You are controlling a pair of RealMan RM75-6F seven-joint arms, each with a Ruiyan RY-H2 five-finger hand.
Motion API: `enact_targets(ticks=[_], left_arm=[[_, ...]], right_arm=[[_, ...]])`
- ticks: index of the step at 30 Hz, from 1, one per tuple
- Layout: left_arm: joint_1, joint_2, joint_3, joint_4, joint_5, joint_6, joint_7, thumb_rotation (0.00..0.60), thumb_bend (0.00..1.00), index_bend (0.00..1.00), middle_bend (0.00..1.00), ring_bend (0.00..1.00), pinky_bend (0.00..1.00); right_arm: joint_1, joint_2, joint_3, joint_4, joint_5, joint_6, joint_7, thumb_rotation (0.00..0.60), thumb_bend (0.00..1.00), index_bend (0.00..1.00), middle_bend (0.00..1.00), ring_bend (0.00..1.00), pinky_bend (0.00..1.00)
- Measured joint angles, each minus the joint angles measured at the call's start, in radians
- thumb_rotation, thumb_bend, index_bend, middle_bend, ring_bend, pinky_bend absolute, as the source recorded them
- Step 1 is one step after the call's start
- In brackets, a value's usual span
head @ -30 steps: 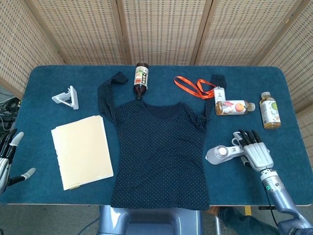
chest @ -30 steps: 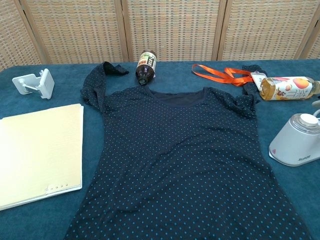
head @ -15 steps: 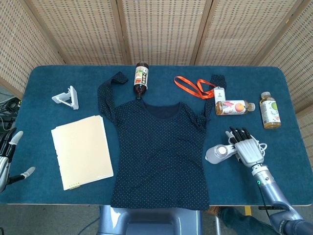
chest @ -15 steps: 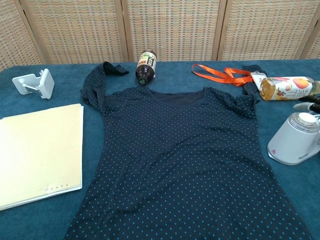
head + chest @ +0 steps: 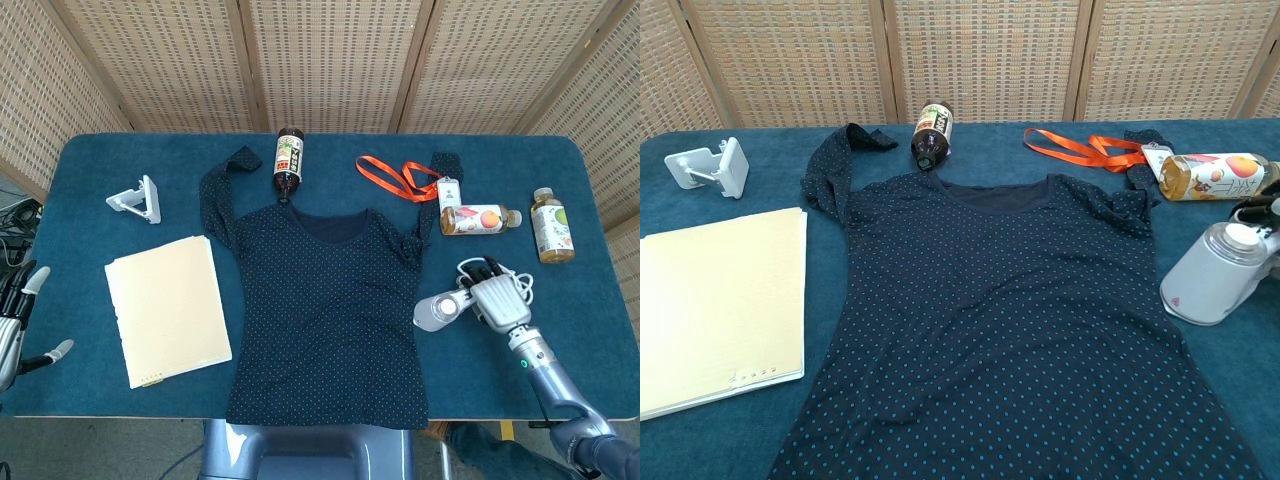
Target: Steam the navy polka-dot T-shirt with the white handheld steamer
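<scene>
The navy polka-dot T-shirt (image 5: 325, 305) (image 5: 1010, 340) lies flat in the middle of the blue table, neck toward the far side. The white handheld steamer (image 5: 440, 310) (image 5: 1210, 275) stands tilted at the shirt's right edge, its head at the side seam of the fabric. My right hand (image 5: 497, 300) (image 5: 1265, 225) grips the steamer's handle from the right. My left hand (image 5: 15, 330) hangs off the table's left edge, fingers apart, holding nothing.
A dark bottle (image 5: 289, 160) lies by the collar. An orange lanyard (image 5: 395, 175), two drink bottles (image 5: 478, 218) (image 5: 551, 225), a white stand (image 5: 138, 200) and a cream notepad (image 5: 168, 308) are also on the table (image 5: 100, 160).
My right hand has closed on the steamer's handle and moved it left, tilting it until its head reaches the shirt's right edge. The left hand is still.
</scene>
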Motion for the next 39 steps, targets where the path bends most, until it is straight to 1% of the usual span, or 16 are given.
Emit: enact_targets(ticks=[1, 3, 10, 13, 18, 22, 26, 30, 34, 36, 39], left_arm=[[0.000, -0.001, 0.000, 0.000, 0.000, -0.001, 0.001, 0.600, 0.00, 0.00, 0.00, 0.00, 0.00], [0.000, -0.001, 0.000, -0.001, 0.000, -0.001, 0.003, 0.600, 0.00, 0.00, 0.00, 0.00, 0.00], [0.000, -0.001, 0.001, -0.005, 0.000, 0.000, 0.004, 0.600, 0.00, 0.00, 0.00, 0.00, 0.00], [0.000, -0.001, 0.001, -0.005, 0.002, 0.000, 0.004, 0.600, 0.00, 0.00, 0.00, 0.00, 0.00], [0.000, 0.000, 0.003, -0.006, 0.005, 0.001, 0.004, 0.600, 0.00, 0.00, 0.00, 0.00, 0.00], [0.000, 0.001, 0.003, -0.009, 0.006, 0.002, 0.003, 0.600, 0.00, 0.00, 0.00, 0.00, 0.00], [0.000, 0.002, 0.003, -0.009, 0.005, 0.000, 0.001, 0.600, 0.00, 0.00, 0.00, 0.00, 0.00], [-0.004, 0.003, 0.002, -0.005, 0.002, -0.007, -0.003, 0.600, 0.00, 0.00, 0.00, 0.00, 0.00], [-0.008, 0.003, 0.000, -0.006, -0.006, -0.018, -0.009, 0.600, 0.00, 0.00, 0.00, 0.00, 0.00], [-0.012, 0.004, -0.002, -0.010, -0.012, -0.026, -0.011, 0.600, 0.00, 0.00, 0.00, 0.00, 0.00], [-0.017, 0.005, -0.005, -0.009, -0.022, -0.038, -0.016, 0.600, 0.00, 0.00, 0.00, 0.00, 0.00]], right_arm=[[0.002, -0.004, -0.005, 0.014, -0.008, 0.009, 0.012, 0.600, 0.96, 0.70, 0.56, 0.57, 0.54], [0.005, -0.012, -0.014, 0.040, -0.021, 0.025, 0.040, 0.600, 0.99, 0.72, 0.57, 0.60, 0.60], [0.007, -0.012, -0.036, 0.066, -0.043, 0.060, 0.118, 0.600, 1.00, 0.68, 0.57, 0.66, 0.82], [0.008, 0.009, -0.041, 0.056, -0.049, 0.077, 0.153, 0.600, 1.00, 0.67, 0.57, 0.67, 0.88], [0.013, 0.060, -0.040, 0.006, -0.054, 0.111, 0.195, 0.600, 1.00, 0.67, 0.57, 0.68, 0.92], [0.019, 0.096, -0.032, -0.037, -0.055, 0.134, 0.198, 0.600, 1.00, 0.67, 0.57, 0.69, 0.95], [0.027, 0.138, -0.021, -0.110, -0.055, 0.149, 0.186, 0.600, 1.00, 0.67, 0.57, 0.70, 0.96], [0.045, 0.180, -0.003, -0.206, -0.050, 0.149, 0.146, 0.600, 1.00, 0.67, 0.57, 0.71, 0.98], [0.074, 0.210, 0.024, -0.313, -0.039, 0.128, 0.097, 0.600, 1.00, 0.67, 0.58, 0.71, 0.98], [0.099, 0.219, 0.043, -0.372, -0.030, 0.104, 0.054, 0.600, 1.00, 0.67, 0.58, 0.71, 0.98], [0.149, 0.217, 0.071, -0.430, -0.020, 0.053, -0.022, 0.600, 1.00, 0.66, 0.58, 0.71, 0.98]])
